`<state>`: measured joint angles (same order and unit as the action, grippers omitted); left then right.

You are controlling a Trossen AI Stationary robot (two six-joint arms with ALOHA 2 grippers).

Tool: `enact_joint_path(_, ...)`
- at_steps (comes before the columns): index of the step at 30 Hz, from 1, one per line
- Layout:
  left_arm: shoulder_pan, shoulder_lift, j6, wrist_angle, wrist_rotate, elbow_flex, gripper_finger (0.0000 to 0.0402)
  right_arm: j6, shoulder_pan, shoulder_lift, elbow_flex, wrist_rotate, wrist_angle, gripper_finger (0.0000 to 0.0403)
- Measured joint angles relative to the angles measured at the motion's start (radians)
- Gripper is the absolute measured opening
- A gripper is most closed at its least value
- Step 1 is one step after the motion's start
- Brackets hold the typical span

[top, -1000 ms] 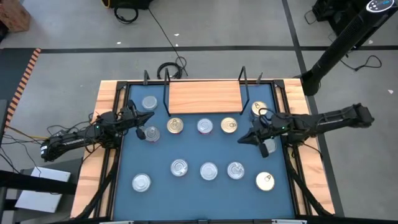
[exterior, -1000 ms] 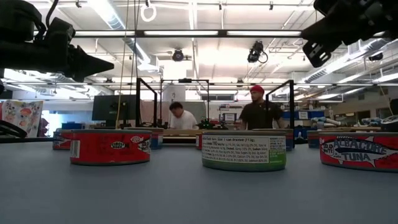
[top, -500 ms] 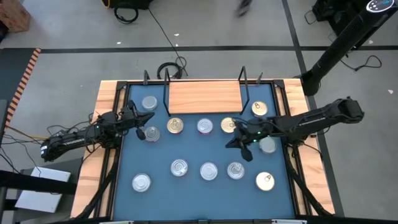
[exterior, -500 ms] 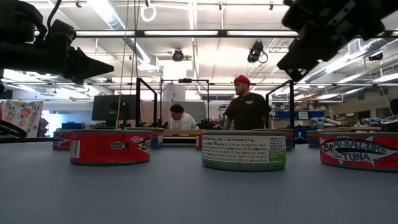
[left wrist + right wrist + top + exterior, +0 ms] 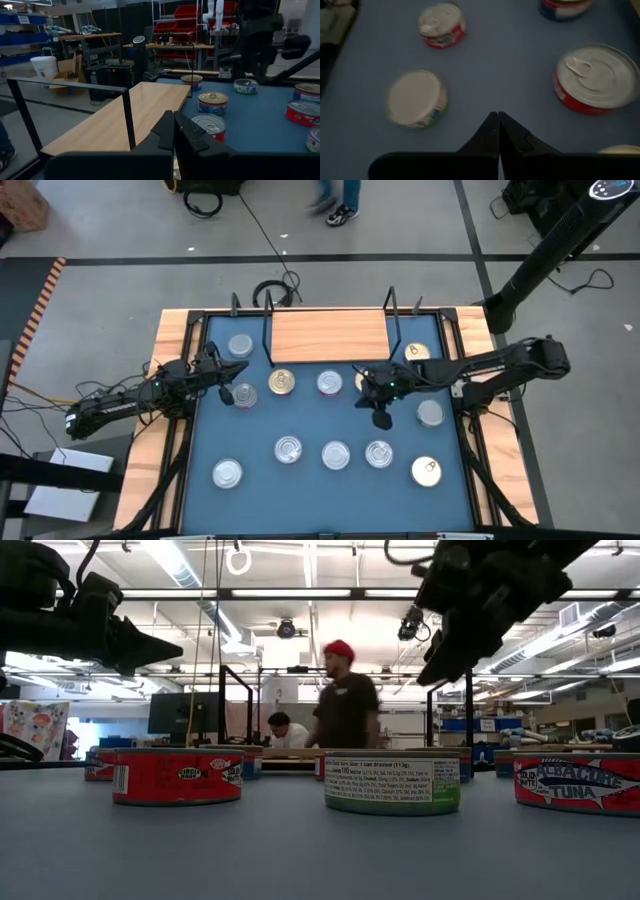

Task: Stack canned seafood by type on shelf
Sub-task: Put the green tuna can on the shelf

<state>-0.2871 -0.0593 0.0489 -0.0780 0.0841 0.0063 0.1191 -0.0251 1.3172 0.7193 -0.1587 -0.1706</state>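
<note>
High view, right gripper (image 5: 381, 421) closed, over tins

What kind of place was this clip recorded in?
Probably a robotics lab or workshop: ceiling strip lights, a workbench and red storage bins beyond the table, a person walking past.

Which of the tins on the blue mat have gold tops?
Four: one near the shelf's left post, one beside the right gripper, and two at the right, and.

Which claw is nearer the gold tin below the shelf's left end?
Left. The left claw sits just left of the gold tin, only mat between. The right claw is farther right, past the middle tin.
</note>
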Motion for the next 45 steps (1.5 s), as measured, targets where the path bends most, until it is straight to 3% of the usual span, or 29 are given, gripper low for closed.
enact_joint_path(6,0.000,0.000,-0.093,-0.022,0.000,0.000,0.0005,0.048,-0.088,0.025,-0.001,-0.049,-0.096,0.0008)
enact_joint_path(12,0.000,0.000,-0.056,-0.061,0.012,0.000,0.0005,0.109,-0.097,0.023,0.000,-0.044,0.041,0.0008)
enact_joint_path(14,0.000,0.000,-0.056,-0.054,0.004,0.000,0.0005,0.121,-0.081,0.023,0.000,-0.040,0.040,0.0009)
enact_joint_path(19,0.002,-0.001,-0.006,-0.005,-0.131,0.000,0.0005,0.048,0.001,0.023,0.000,0.075,0.003,0.0009)
enact_joint_path(35,0.001,0.000,-0.059,-0.024,-0.202,0.000,0.0005,0.242,0.253,0.023,0.000,0.183,0.154,0.0009)
enact_joint_path(40,0.001,0.000,-0.060,-0.023,-0.202,0.000,0.0005,0.253,0.286,0.023,0.000,0.191,0.309,0.0009)
enact_joint_path(45,0.001,-0.002,-0.056,-0.038,-0.201,0.000,0.0005,0.246,0.287,0.113,0.053,0.179,0.285,0.0009)
